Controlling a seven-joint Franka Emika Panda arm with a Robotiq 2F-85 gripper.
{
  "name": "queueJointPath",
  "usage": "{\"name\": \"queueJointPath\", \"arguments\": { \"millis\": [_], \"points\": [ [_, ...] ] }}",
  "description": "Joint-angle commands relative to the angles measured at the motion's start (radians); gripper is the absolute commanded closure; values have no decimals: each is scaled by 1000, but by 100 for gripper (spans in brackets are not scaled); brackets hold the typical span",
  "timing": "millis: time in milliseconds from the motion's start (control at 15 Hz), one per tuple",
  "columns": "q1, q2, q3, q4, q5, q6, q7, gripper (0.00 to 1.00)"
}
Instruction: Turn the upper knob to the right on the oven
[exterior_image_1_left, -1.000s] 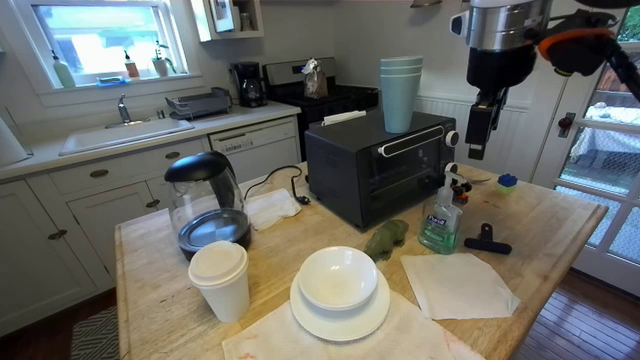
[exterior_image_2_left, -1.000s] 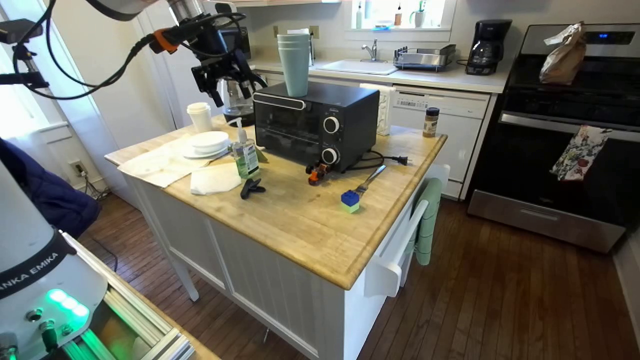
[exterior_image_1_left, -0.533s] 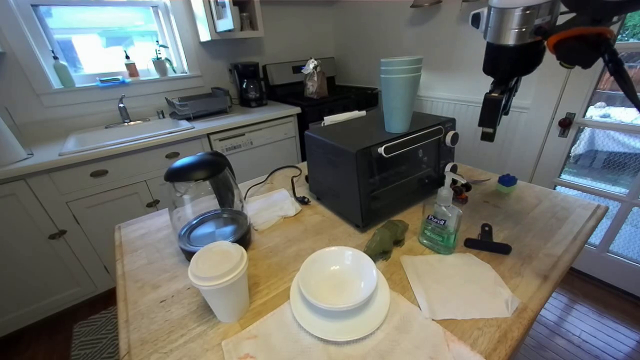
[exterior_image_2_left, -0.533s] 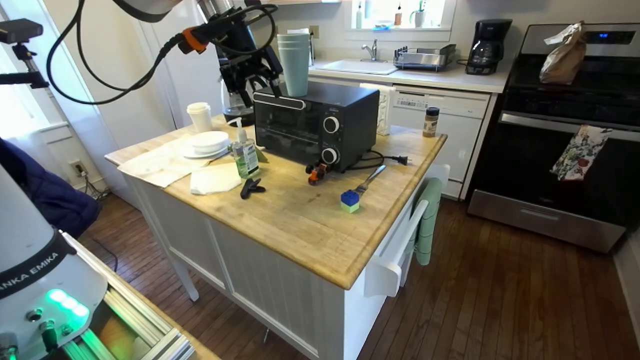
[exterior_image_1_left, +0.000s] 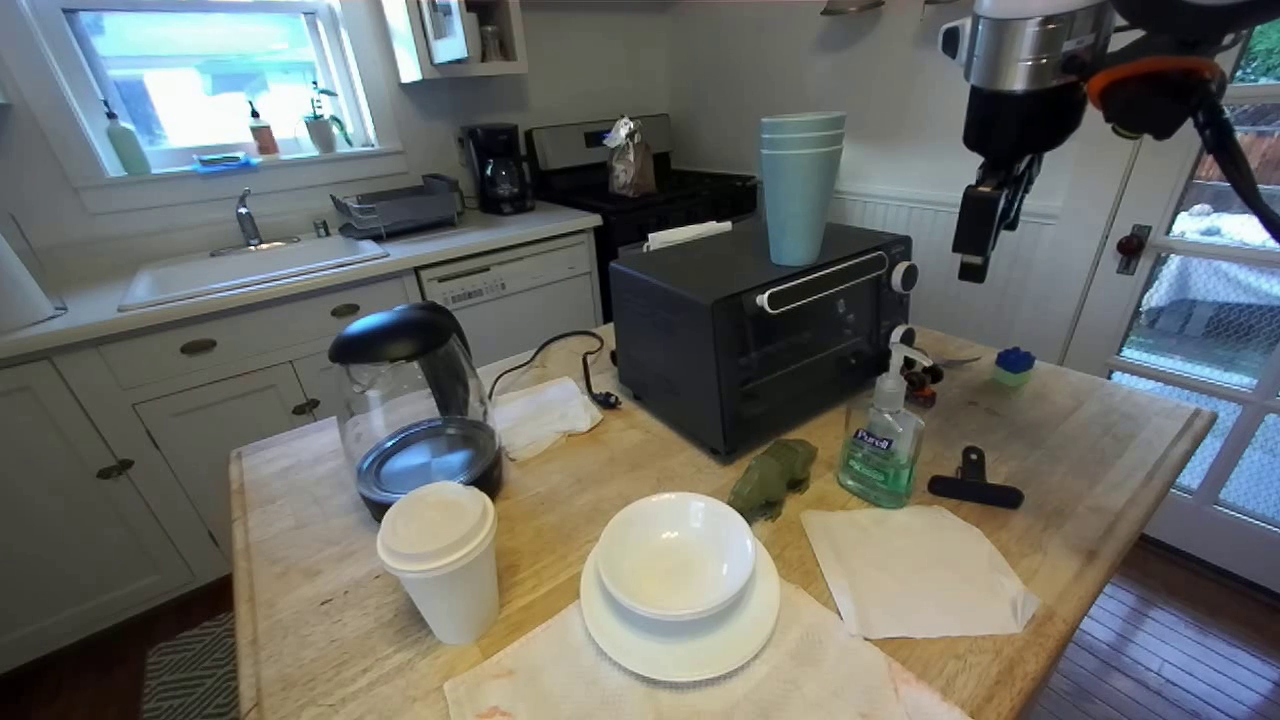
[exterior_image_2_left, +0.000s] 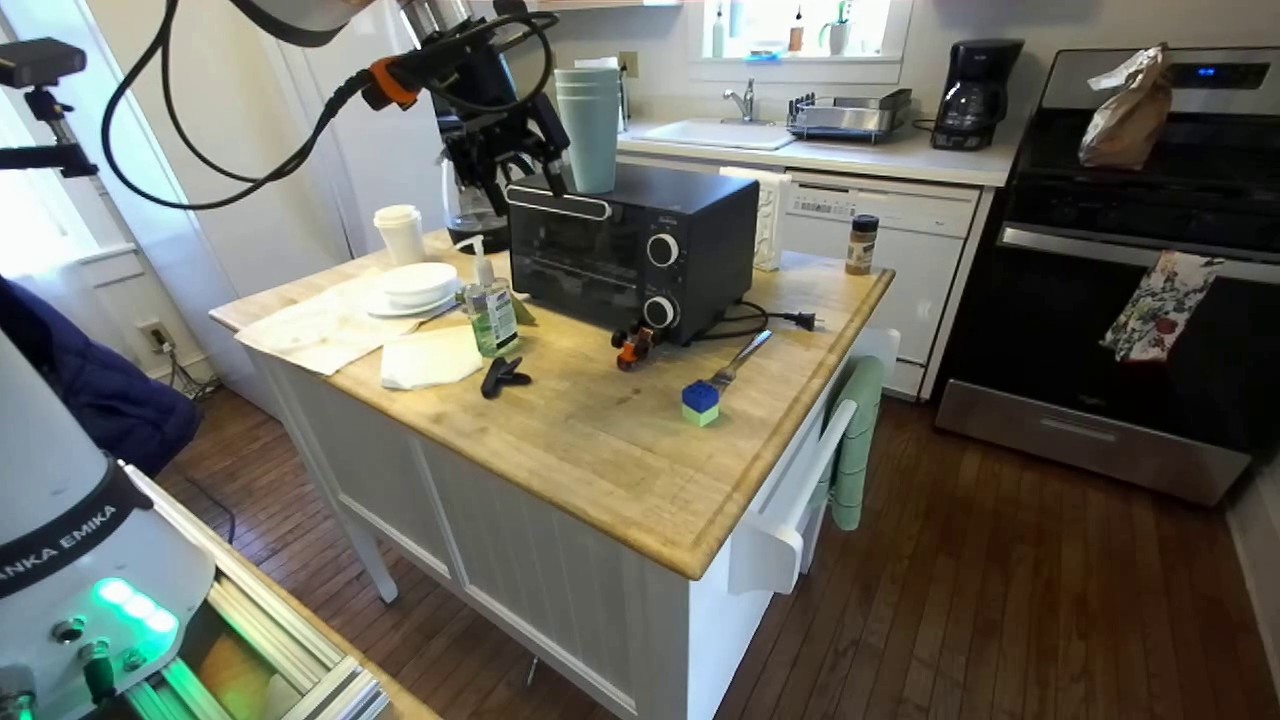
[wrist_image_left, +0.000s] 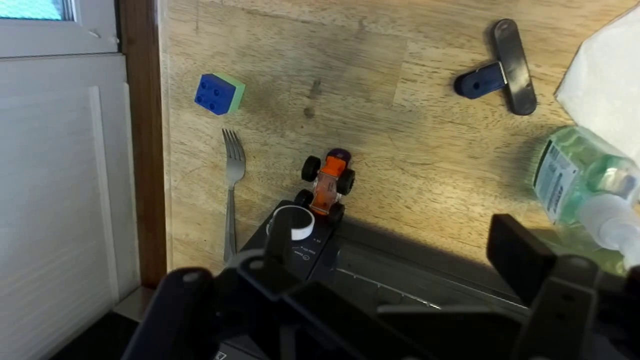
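Observation:
The black toaster oven (exterior_image_2_left: 600, 250) stands on the wooden table, its front facing my arm. Its upper knob (exterior_image_2_left: 662, 250), black with a white rim, is on the right of its front and also shows in an exterior view (exterior_image_1_left: 904, 277). The lower knob (exterior_image_2_left: 660, 312) is below it and shows in the wrist view (wrist_image_left: 302, 231), partly behind one finger. The upper knob is not clearly seen in the wrist view. My gripper (exterior_image_2_left: 528, 198) is open and empty, pointing down in front of the oven door near the handle. Its fingers are wide apart in the wrist view (wrist_image_left: 396, 240).
Stacked blue cups (exterior_image_1_left: 803, 190) stand on the oven. A toy car (wrist_image_left: 327, 185) sits by the lower knob. A sanitizer bottle (exterior_image_1_left: 882, 440), a black clip (exterior_image_1_left: 975, 482), a fork (wrist_image_left: 232, 190) and a blue-green block (exterior_image_2_left: 700, 402) lie in front of the oven. A kettle (exterior_image_1_left: 415, 400) stands beside it.
My gripper has moved rightward in both exterior views since a second ago. In the last half second it has barely moved. The knobs and table objects look unchanged.

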Motion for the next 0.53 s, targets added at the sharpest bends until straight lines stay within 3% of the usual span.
{"name": "queueJointPath", "arguments": {
  "millis": [0, 267, 467],
  "points": [
    [-31, 78, -10, 55, -88, 5, 53, 0],
    [-50, 144, -41, 95, -152, 10, 80, 0],
    [-50, 197, -71, 132, -119, 13, 52, 0]
  ]
}}
